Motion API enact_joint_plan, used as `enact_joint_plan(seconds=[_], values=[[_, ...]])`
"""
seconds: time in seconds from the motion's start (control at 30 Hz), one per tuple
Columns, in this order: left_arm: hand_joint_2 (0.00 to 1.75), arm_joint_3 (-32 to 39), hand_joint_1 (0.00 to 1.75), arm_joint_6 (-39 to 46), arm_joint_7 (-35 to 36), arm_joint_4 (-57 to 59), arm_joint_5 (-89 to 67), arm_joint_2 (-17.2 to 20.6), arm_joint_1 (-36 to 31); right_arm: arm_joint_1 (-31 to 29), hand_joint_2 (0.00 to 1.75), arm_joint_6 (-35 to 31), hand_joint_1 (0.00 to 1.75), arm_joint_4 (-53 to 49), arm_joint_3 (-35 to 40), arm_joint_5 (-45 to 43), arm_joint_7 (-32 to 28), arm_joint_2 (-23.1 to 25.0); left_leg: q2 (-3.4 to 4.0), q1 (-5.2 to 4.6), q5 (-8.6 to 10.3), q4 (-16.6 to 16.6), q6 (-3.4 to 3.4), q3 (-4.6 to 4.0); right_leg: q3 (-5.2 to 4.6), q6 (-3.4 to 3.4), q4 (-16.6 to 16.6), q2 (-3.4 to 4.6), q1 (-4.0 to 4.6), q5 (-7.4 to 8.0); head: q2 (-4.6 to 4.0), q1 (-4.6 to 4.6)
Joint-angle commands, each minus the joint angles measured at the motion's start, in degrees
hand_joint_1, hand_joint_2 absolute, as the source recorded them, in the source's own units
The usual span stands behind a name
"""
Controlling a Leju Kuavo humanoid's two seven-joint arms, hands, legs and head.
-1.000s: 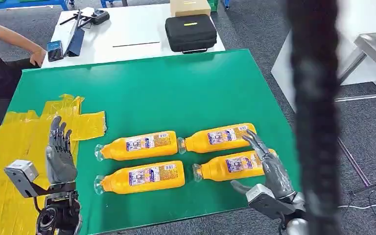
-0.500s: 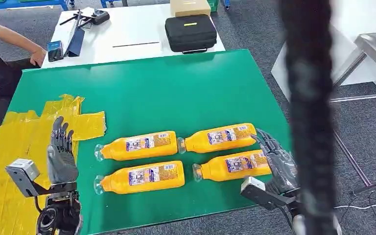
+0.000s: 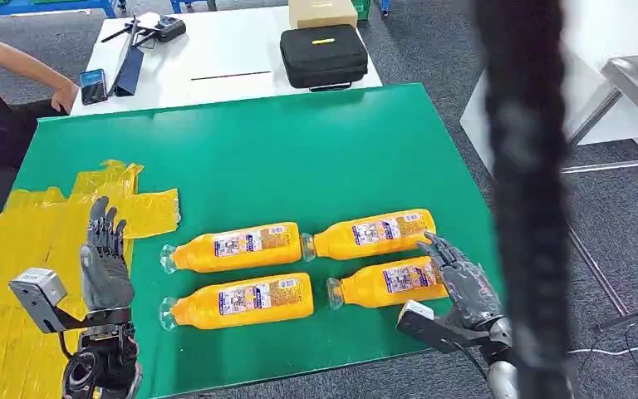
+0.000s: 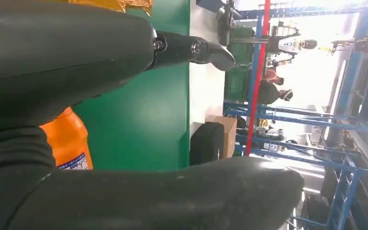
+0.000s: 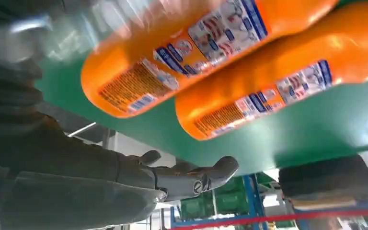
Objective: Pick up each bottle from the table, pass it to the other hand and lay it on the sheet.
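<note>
Four orange bottles (image 3: 299,270) lie on the green table (image 3: 299,158), long axes parallel to its near edge. Our right hand (image 3: 463,287), fingers spread, holds nothing at the base of the near-right bottle (image 3: 390,282). Left hand (image 3: 104,266) waits open over the crinkled yellow sheet (image 3: 25,249).

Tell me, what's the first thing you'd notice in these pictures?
Four orange bottles lying on their sides in two rows on the green table. The robot's right hand reaches over the base of the near right bottle, and its left hand hovers open beside the crinkly yellow sheet.
</note>
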Motion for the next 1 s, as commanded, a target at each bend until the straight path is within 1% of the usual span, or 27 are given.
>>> enact_joint_plan(seconds=[0.03, 0.07, 0.1, 0.17, 0.2, 0.23, 0.3, 0.37, 0.4, 0.43, 0.47, 0.53, 0.57, 0.6, 0.63, 0.7, 0.8, 0.83, 0.93, 1.0], values=[[0.0, -0.5, 0.0, 0.2, 0.5, 2.7, 0.4, 0.5, -1.6, -2.4, 1.75, 1.3, 0.0, 6.2, 1.7, 2.4, 2.5, -0.8, 0.08, 0.06, -0.09, 0.0, -0.15, 0.26, 0.27, -0.03, -0.1, -0.02, 0.06, -0.07, 0.0, 0.0], [0.0, -0.5, 0.0, 0.3, 0.5, 2.6, 0.5, 0.4, -1.6, -2.4, 1.75, 1.4, 0.0, 6.2, 1.7, 2.6, 2.7, -0.8, 0.06, 0.05, -0.06, 0.0, -0.12, 0.19, 0.21, -0.02, -0.1, -0.01, 0.05, -0.04, 0.0, 0.02], [0.0, -0.4, 0.0, 0.3, 0.6, 2.4, 0.5, 0.3, -1.5, -2.5, 1.75, 1.6, 0.0, 6.5, 1.7, 3.0, 3.0, -0.7, 0.11, 0.08, -0.16, 0.0, -0.2, 0.38, 0.39, -0.03, -0.1, -0.01, 0.09, -0.12, 0.0, 0.02], [0.0, -0.4, 0.0, 0.4, 0.7, 2.2, 0.6, 0.2, -1.5, -2.6, 1.75, 1.8, 0.0, 6.6, 1.8, 3.8, 3.6, -0.9, 0.08, 0.04, -0.07, 0.0, -0.12, 0.18, 0.19, -0.02, -0.1, 0.0, 0.05, -0.04, 0.0, 0.02], [0.0, -0.3, 0.0, 0.4, 0.9, 2.0, 0.6, 0.0, -1.3, -2.6, 1.75, 1.9, 0.0, 6.7, 1.9, 4.7, 4.1, -1.0, 0.12, 0.09, -0.16, 0.0, -0.2, 0.36, 0.38, -0.04, -0.1, 0.0, 0.1, -0.11, 0.0, 0.02], [0.0, -0.2, 0.0, 0.5, 1.0, 1.8, 0.6, -0.1, -1.2, -2.6, 1.75, 1.9, 0.0, 6.8, 2.0, 5.3, 4.6, -1.2, 0.09, 0.07, -0.11, 0.0, -0.16, 0.27, 0.29, -0.03, -0.1, -0.01, 0.08, -0.07, 0.0, 0.02], [0.0, 0.0, 0.0, 0.5, 1.1, 1.5, 0.7, -0.2, -1.0, -2.9, 1.75, 1.8, 0.0, 7.1, 1.7, 6.1, 5.2, -1.5, 0.16, 0.09, -0.2, 0.0, -0.21, 0.4, 0.42, -0.03, -0.1, 0.03, 0.1, -0.13, 0.0, 0.0], [0.0, 0.0, 0.0, 0.5, 1.1, 1.5, 0.7, -0.2, -1.0, -2.9, 1.75, 1.8, 0.0, 7.1, 1.7, 6.1, 5.2, -1.5, 0.09, 0.04, -0.07, 0.0, -0.11, 0.17, 0.18, -0.02, -0.1, 0.01, 0.05, -0.03, 0.0, 0.02], [0.0, 0.1, 0.0, 0.5, 1.1, 1.6, 0.7, -0.2, -1.0, -3.1, 1.75, 1.8, 0.0, 7.1, 1.5, 6.0, 5.1, -1.6, 0.13, 0.07, -0.17, 0.0, -0.18, 0.35, 0.37, -0.03, -0.1, 0.01, 0.08, -0.11, 0.0, 0.0], [0.0, 0.1, 0.0, 0.5, 1.1, 1.6, 0.7, -0.2, -1.0, -3.1, 1.75, 1.8, 0.0, 7.1, 1.5, 6.0, 5.1, -1.6, 0.1, 0.06, -0.11, 0.0, -0.14, 0.24, 0.26, -0.02, -0.1, 0.01, 0.06, -0.07, 0.0, 0.02], [0.0, 0.1, 0.0, 0.5, 1.1, 1.6, 0.7, -0.2, -1.0, -3.1, 1.75, 1.8, 0.0, 7.1, 1.5, 6.0, 5.1, -1.6, 0.15, 0.08, -0.18, 0.0, -0.19, 0.36, 0.38, -0.03, -0.1, 0.02, 0.09, -0.12, 0.0, 0.02], [0.0, 0.3, 0.0, 0.5, 1.2, 1.8, 0.7, -0.4, -1.2, -3.1, 1.75, 1.8, 0.0, 7.2, 1.3, 6.6, 5.7, -1.4, 0.11, 0.05, -0.11, 0.0, -0.14, 0.24, 0.26, -0.02, -0.1, 0.02, 0.06, -0.07, 0.0, 0.02], [0.0, 0.4, 0.0, 0.4, 1.3, 1.9, 0.7, -0.5, -1.3, -3.1, 1.75, 1.9, 0.0, 7.3, 1.2, 6.8, 5.9, -1.3, 0.14, 0.09, -0.2, 0.0, -0.21, 0.4, 0.43, -0.03, -0.1, 0.01, 0.1, -0.15, 0.0, 0.02], [0.0, 0.4, 0.0, 0.3, 1.5, 2.0, 0.7, -0.6, -1.4, -3.4, 1.75, 2.3, 0.0, 7.6, 1.2, 7.2, 6.2, -1.2, 0.09, 0.05, -0.11, 0.0, -0.16, 0.27, 0.28, -0.02, -0.1, -0.01, 0.06, -0.08, 0.0, 0.02], [0.0, 0.4, 0.0, 0.2, 1.5, 2.1, 0.7, -0.6, -1.5, -3.5, 1.75, 2.6, 0.0, 7.9, 1.2, 7.4, 6.2, -1.1, 0.14, 0.12, -0.25, 0.0, -0.25, 0.48, 0.52, -0.04, 0.0, -0.01, 0.13, -0.19, 0.0, 0.02], [0.0, 0.4, 0.0, 0.1, 1.6, 2.4, 0.7, -0.7, -1.9, -3.9, 1.75, 3.0, 0.0, 8.5, 1.2, 7.5, 6.2, -1.1, 0.08, 0.07, -0.09, 0.0, -0.14, 0.2, 0.22, -0.02, -0.1, 0.0, 0.07, -0.05, 0.0, 0.02], [0.0, 0.4, 0.0, 0.1, 1.6, 2.5, 0.7, -0.8, -2.1, -4.1, 1.75, 3.0, 0.0, 8.8, 1.2, 7.5, 6.2, -1.1, 0.1, 0.07, -0.11, 0.0, -0.16, 0.26, 0.28, -0.02, -0.1, -0.01, 0.07, -0.07, 0.0, 0.02], [0.0, 0.5, 0.0, -0.2, 1.8, 2.7, 0.7, -0.9, -2.3, -4.4, 1.75, 3.3, 0.0, 9.4, 1.3, 7.9, 6.3, -1.2, 0.13, 0.1, -0.22, 0.0, -0.24, 0.46, 0.49, -0.04, 0.0, -0.02, 0.11, -0.17, 0.0, 0.0], [0.0, 0.4, 0.0, -0.5, 2.1, 3.2, 0.6, -1.1, -2.5, -5.0, 1.75, 4.4, 0.0, 11.6, 1.9, 7.9, 5.9, -1.7, 0.07, 0.05, -0.07, 0.0, -0.12, 0.2, 0.21, -0.02, -0.1, -0.02, 0.05, -0.04, 0.0, 0.02], [0.0, 0.3, 0.0, -0.6, 2.1, 4.0, 0.6, -1.2, -3.1, -5.7, 1.75, 5.4, 0.0, 13.7, 3.1, 8.1, 5.8, -2.5, 0.12, 0.12, -0.21, 0.0, -0.23, 0.47, 0.52, -0.03, -0.1, -0.03, 0.13, -0.15, 0.0, 0.02]])
